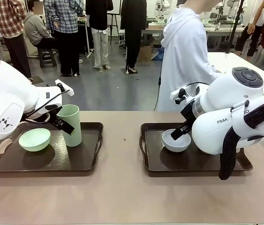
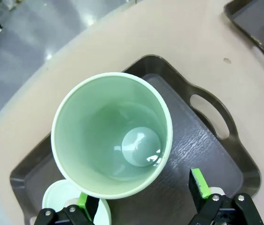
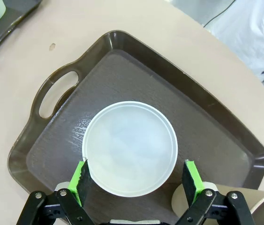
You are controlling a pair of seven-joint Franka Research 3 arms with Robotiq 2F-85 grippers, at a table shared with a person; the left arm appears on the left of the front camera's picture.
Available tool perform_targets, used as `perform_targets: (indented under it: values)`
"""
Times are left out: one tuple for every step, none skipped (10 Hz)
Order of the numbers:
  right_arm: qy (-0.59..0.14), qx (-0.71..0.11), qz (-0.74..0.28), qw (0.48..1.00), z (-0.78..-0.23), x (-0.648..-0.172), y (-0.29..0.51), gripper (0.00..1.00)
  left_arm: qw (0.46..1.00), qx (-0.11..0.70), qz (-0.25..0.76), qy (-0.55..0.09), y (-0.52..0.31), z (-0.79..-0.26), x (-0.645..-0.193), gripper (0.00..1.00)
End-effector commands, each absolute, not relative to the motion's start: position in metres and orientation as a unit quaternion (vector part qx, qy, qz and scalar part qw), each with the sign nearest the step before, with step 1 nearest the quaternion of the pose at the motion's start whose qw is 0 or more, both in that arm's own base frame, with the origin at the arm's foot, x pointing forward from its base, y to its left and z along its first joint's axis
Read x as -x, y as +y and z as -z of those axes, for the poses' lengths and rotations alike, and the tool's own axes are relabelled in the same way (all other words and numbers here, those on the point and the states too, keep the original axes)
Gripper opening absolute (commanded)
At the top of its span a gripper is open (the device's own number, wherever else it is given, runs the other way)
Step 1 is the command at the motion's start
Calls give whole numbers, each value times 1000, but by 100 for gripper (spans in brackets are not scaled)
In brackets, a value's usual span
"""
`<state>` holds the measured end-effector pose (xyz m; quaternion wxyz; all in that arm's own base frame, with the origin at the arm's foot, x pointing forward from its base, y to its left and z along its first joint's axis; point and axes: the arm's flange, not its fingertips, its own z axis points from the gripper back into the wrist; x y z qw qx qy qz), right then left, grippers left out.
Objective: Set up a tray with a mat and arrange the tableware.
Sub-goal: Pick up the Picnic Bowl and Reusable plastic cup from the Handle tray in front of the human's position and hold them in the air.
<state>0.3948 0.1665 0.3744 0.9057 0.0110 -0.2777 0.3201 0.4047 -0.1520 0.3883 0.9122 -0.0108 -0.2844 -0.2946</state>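
"What does the tall pale green cup (image 2: 112, 136) look like?"

"Smooth and round. It stands up straight on the left tray (image 2: 207, 157), near the pale green bowl (image 1: 34, 139). The left pincer (image 2: 141, 190) is wide open, with a finger on each side of the cup."

"And the small white bowl (image 3: 130, 147)?"

"It sits in the left part of the right tray (image 3: 136, 70). The right pincer (image 3: 135, 174) is wide open too, with a pad beside each edge. Open bench (image 1: 122, 197) lies between the trays."
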Motion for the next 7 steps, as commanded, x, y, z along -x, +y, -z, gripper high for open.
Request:
perform_targets:
  values:
    - [-278,-11,-320,906,-374,-395,167,100,912,11,295,-284,-152,-388,-405,100]
    - [-234,10,-269,934,-384,-389,174,100,917,35,302,-259,-149,-400,-392,100]
    - [-209,13,-273,939,-401,-371,191,100,913,16,321,-252,-152,-422,-370,100]
    - [-177,22,-257,950,-425,-345,207,100,924,-29,305,-231,-152,-444,-343,100]
    - [-162,18,-253,953,-440,-327,214,100,928,-45,297,-219,-146,-462,-321,100]
    - [-130,-6,-246,960,-448,-308,216,100,932,-52,299,-197,-138,-476,-300,100]
    - [-112,-24,-238,965,-449,-289,214,100,942,-47,290,-162,-130,-479,-284,100]
